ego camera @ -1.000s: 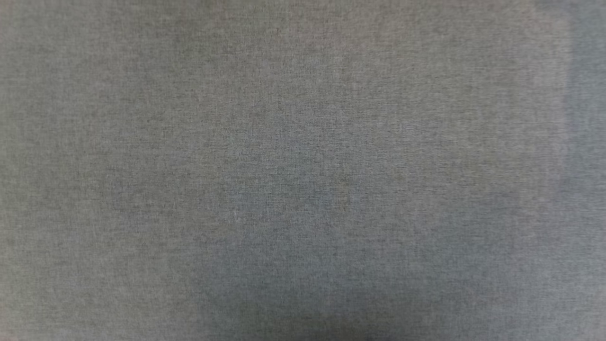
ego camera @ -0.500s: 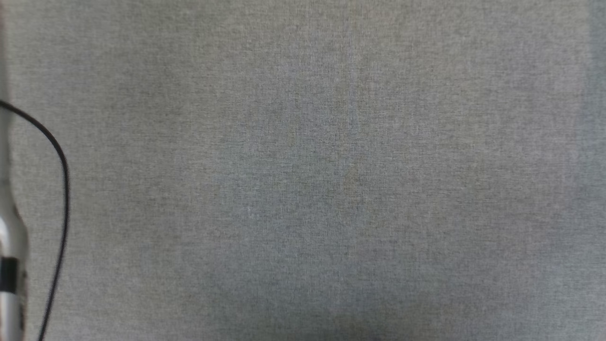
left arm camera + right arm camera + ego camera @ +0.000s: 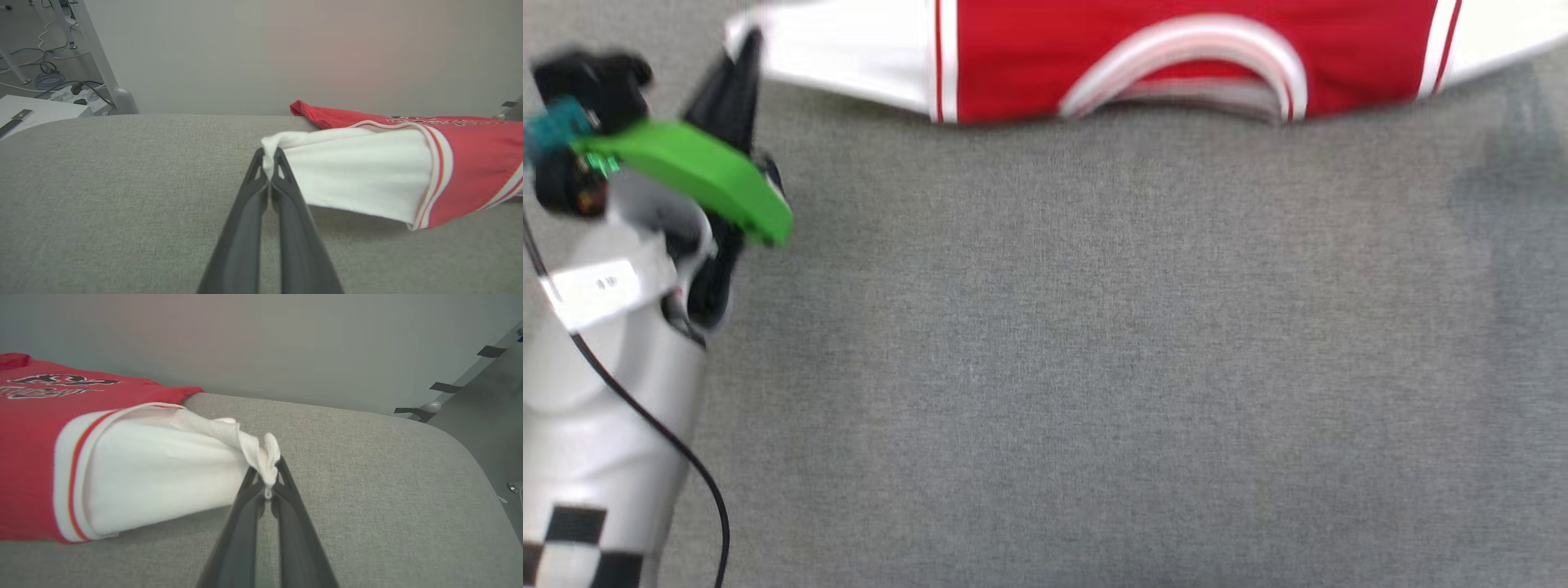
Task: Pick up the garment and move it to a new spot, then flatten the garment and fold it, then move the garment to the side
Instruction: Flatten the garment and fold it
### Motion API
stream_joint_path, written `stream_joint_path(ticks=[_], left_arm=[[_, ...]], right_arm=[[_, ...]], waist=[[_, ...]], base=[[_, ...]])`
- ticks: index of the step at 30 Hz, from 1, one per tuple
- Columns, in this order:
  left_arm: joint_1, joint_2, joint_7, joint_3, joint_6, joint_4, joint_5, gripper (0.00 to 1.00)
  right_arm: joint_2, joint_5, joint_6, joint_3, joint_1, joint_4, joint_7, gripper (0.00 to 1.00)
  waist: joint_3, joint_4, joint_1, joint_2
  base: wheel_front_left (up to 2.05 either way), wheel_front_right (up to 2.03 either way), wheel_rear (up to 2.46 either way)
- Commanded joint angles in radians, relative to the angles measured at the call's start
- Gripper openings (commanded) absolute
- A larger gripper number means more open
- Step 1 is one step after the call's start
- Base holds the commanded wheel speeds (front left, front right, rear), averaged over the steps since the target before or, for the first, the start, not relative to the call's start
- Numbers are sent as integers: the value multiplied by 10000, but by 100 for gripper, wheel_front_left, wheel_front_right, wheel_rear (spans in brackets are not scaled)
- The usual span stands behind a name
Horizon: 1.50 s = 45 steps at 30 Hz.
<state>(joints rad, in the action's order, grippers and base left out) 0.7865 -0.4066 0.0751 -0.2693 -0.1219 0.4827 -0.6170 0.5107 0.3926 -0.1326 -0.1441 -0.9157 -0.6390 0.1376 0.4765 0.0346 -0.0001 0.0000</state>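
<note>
L gripper (image 3: 268,158): both fingers pressed together, pinching the tip of one white sleeve of the garment (image 3: 1013,57); cloth bunched between the tips. That sleeve is pulled taut and raised off the grey fabric surface (image 3: 1094,367), w/ shadow under it. Head view (blurred) has the pale forearm (image 3: 596,425), green wrist part (image 3: 703,175) and black cable (image 3: 662,433) at lower left, dark fingers pointing up at the sleeve corner.

R gripper (image 3: 269,475): fingers clamped on the end of the other white sleeve; small wad of cloth pokes up above the tips.

Garment posn: stretched sideways between both grippers along the top edge of head view. Collar edge faces the robot, striped neck trim approx. mid-frame, white sleeves either side w/ red-white stripes at the seams. Red body lies on the surface further out. Black white-outlined lettering faces up in R wrist view.

Bkgd, L wrist view: cables (image 3: 49,77) on floor beyond the surface edge.
</note>
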Motion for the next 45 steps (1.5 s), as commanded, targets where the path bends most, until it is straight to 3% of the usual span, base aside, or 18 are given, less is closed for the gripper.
stream_joint_path(ticks=[1, 11, 21, 37, 45], left_arm=[[-472, -139, -133, 24, 139, -91, -161, 0], [-3333, -387, -1907, -253, 578, -922, -907, 0], [-5367, -797, -3182, -301, 1090, -2287, -1522, 0], [-8500, -1655, -5499, -565, 1766, -5040, -2736, 0], [-8662, -1654, -5872, -839, 1828, -6173, -2805, 0]], right_arm=[[83, 175, 19, 138, 482, -108, 191, 0], [83, 1225, 19, 692, 3168, 2, 1593, 0], [-64, 1866, 19, 1494, 5266, 873, 2933, 0], [-715, 2232, 19, 3462, 8842, 3712, 6613, 0], [-1266, 1867, 19, 4186, 9506, 5382, 7621, 0]], waist=[[-798, 17, 1, 0], [-2048, 16, 1, 0], [-2987, -19, 1, 0], [-3754, -34, 1, 0], [-3552, 71, 1, 0]], base=[[0, 0, 0], [0, 0, 0], [0, 0, 0], [0, 0, 0], [0, 0, 0]])
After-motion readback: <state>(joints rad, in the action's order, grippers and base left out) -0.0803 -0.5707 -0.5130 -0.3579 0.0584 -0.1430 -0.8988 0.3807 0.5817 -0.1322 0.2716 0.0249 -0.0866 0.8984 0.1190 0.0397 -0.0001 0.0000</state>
